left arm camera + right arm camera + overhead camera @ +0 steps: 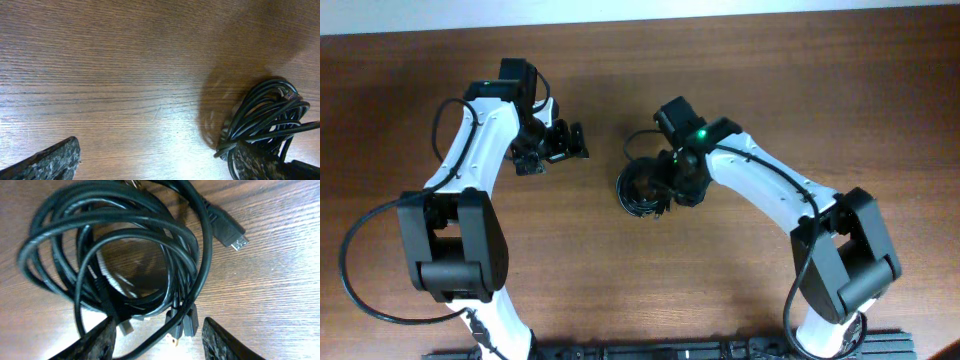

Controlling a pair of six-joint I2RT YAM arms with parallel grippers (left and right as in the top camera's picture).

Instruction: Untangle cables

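Both grippers stand open and empty, the left wide, the right about halfway: my right gripper (pixel 157 326) straddles the near edge of the cables (pixel 115 255), all in one coiled bundle on the table (pixel 770 80), and my left gripper (pixel 568 142) hangs near it, though from its wrist view I can't tell whether a finger brushes the loops. Closing the right now, I'd likely pinch several strands and drag the whole coil, tightening the tangle instead of freeing a plug end (pixel 235 237).

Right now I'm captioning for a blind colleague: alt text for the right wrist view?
Black cables lie coiled on the wooden table, one silver-tipped plug at upper right. The right pincer hangs open over the coil's lower edge.
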